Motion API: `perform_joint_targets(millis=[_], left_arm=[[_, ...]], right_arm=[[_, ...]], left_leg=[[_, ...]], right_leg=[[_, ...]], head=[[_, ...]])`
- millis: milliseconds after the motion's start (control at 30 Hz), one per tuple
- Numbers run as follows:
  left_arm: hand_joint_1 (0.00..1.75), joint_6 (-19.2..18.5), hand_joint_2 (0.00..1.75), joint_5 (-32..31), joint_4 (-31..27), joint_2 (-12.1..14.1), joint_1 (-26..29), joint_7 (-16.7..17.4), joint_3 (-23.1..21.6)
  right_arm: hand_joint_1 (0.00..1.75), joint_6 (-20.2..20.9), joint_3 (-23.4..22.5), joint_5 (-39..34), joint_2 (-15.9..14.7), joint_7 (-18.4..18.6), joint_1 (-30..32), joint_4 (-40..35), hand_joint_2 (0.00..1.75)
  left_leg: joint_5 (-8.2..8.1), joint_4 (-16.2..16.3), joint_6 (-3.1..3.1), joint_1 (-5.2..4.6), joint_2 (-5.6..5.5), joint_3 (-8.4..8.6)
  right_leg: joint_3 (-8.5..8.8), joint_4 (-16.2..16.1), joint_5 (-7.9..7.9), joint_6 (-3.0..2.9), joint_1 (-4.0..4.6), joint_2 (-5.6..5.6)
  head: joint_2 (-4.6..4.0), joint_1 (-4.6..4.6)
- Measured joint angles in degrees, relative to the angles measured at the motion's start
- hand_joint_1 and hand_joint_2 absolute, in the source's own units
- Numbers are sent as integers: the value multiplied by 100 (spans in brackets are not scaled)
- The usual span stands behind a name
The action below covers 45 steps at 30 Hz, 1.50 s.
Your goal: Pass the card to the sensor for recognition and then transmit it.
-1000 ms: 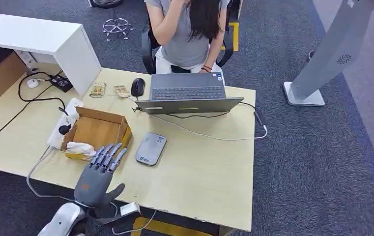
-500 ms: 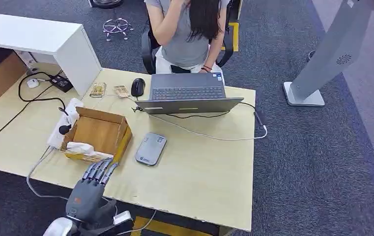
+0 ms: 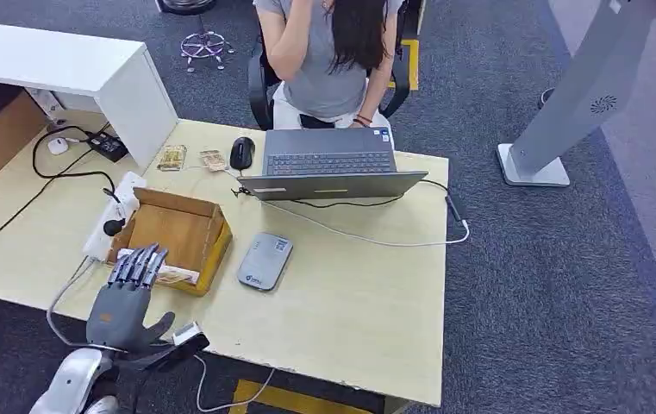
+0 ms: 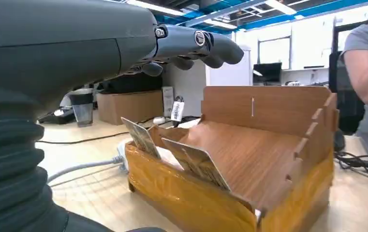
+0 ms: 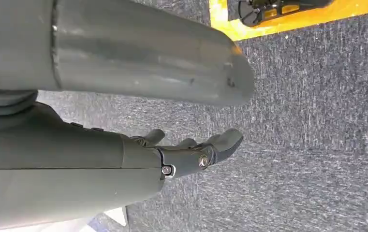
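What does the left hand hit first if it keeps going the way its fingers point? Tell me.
Probably the cards propped in the front of the wooden tray. The left hand is open, its fingers aimed over the tray's near edge. How high it hangs above them is unclear.

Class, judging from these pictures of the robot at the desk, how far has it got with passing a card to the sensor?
Nothing looks done yet: the cards stand in the wooden box and none lies on the grey sensor. In hand: the left hand hovers open at the box's near edge, holding nothing. The right hand hangs over the carpet. Left: pick a card, present it to the sensor, then hand it on.
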Motion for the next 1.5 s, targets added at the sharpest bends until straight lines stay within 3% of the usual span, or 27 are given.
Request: perform_joint_targets(millis=[600,1367,1400,1500], left_arm=[[0,-247,175,-122,347,-162,-469,-105,157],[0,-295,175,-184,542,-203,-518,-105,157],[175,-295,175,-186,542,-206,-518,-105,157],[175,-297,175,-186,544,-210,-519,-105,157]], right_arm=[[0,7,0,90,2,18,-59,0,0],[0,57,0,133,2,59,-81,0,0],[0,57,0,135,2,59,-82,0,0],[0,59,0,135,2,61,-84,0,0]], left_leg=[[0,0,0,0,0,1],[0,0,0,0,1,1],[0,0,0,0,1,1],[0,0,0,0,1,1]], right_leg=[[-1,0,0,0,0,1],[-1,0,0,0,0,2],[-1,0,0,0,0,2],[-1,0,0,0,0,2]], head=[[0,0],[0,0],[0,2],[0,0]])
